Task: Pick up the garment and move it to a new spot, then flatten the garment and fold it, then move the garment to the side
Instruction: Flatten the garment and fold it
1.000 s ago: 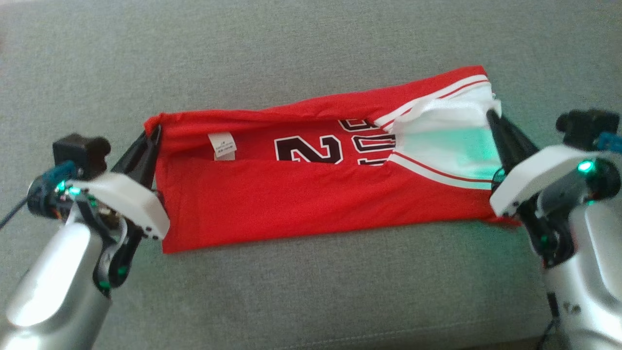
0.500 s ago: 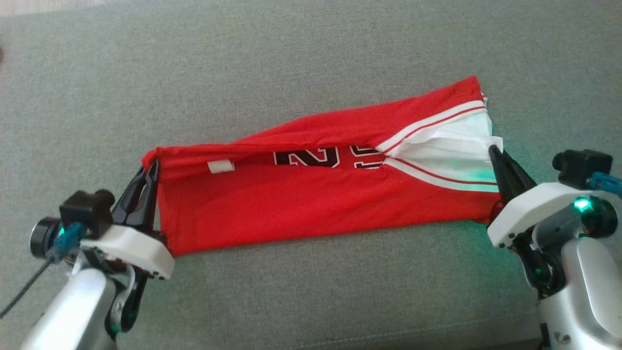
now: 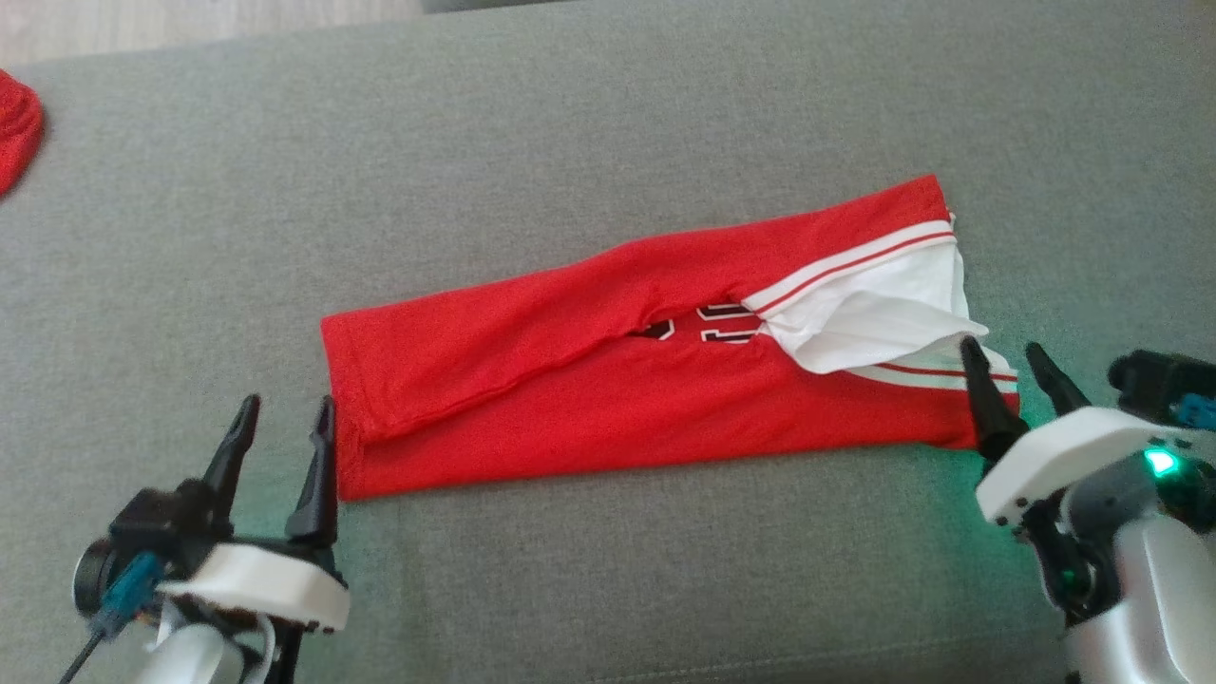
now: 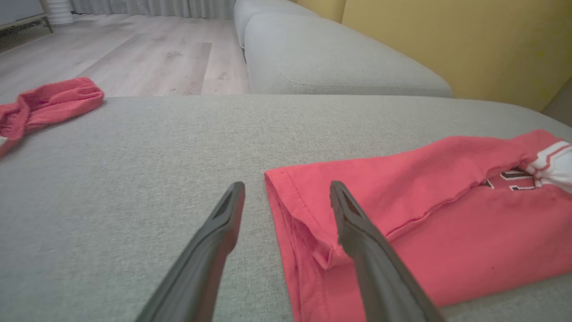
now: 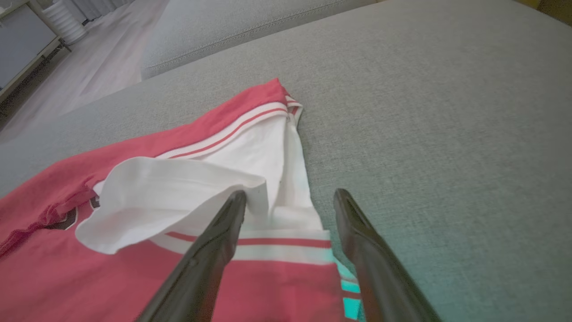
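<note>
Grey sofa cushion [image 3: 608, 123] below. Head view: red garment [image 3: 570, 389], flat mid-cushion, folded long; left gripper [image 3: 287, 406], fingers [image 3: 319, 456] wide apart, at hem end; right gripper [image 3: 1000, 347], likewise wide, at white sleeve end; both empty. Left wrist view: one finger over hem corner. Right wrist view: one finger at white flap.

The left gripper [image 3: 288, 404] and right gripper [image 3: 999, 347] have long dark fingers [image 3: 315, 470] on white housings [image 3: 252, 584]; a green light [image 3: 1160, 463] glows (right wrist). The forearm [image 3: 1140, 608] is silver.
</note>
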Controlling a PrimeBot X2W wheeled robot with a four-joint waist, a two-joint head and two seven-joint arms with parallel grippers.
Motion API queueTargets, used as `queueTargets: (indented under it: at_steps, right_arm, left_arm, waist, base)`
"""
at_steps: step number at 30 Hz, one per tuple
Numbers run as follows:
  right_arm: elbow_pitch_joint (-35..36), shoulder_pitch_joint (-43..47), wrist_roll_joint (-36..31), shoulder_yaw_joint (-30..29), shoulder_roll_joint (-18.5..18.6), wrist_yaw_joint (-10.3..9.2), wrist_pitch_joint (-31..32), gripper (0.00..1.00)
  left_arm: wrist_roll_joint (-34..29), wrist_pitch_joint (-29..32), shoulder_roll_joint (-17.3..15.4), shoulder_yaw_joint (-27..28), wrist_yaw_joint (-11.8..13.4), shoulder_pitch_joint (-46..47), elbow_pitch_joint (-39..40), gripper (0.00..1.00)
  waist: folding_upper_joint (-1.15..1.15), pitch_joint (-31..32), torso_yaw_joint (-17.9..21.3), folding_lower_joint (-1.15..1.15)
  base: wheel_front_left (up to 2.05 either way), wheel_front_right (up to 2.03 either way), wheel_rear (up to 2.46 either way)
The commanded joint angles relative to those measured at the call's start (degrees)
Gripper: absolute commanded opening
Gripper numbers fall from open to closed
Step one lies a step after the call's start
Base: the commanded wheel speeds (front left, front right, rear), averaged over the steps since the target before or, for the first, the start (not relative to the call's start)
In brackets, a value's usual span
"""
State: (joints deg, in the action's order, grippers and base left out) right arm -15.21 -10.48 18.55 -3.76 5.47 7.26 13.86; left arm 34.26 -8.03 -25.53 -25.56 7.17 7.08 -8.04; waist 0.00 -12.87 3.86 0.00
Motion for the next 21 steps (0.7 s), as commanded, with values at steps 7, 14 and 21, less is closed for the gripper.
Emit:
queueTargets:
  at_steps: [7, 14, 21]
  right_arm:
    - [2.62, -1.35, -1.27, -3.09, 0.33, 0.23, 0.49, 1.0]
    - [-3.09, -7.71, -4.55, -5.88, 2.5, 0.23, 3.99, 1.0]
    - [-13.95, -11.17, -8.24, -7.68, 4.01, 0.23, 6.89, 1.0]
  left_arm:
    - [2.21, -3.57, 0.32, 5.85, 3.71, -3.43, 4.05, 1.0]
    - [2.4, -4.75, 1.83, 6.51, 5.86, -5.78, 6.55, 1.0]
    - [2.44, -5.38, 3.01, 6.86, 7.09, -6.68, 8.19, 1.0]
  waist:
    - [0.0, 2.56, -2.31, 0.0]
    - [0.0, 2.63, -6.5, 0.0]
    - [0.0, 2.19, -10.45, 0.0]
  base:
    - [0.0, 0.0, 0.0]
    - [0.0, 0.0, 0.0]
    - [0.0, 0.0, 0.0]
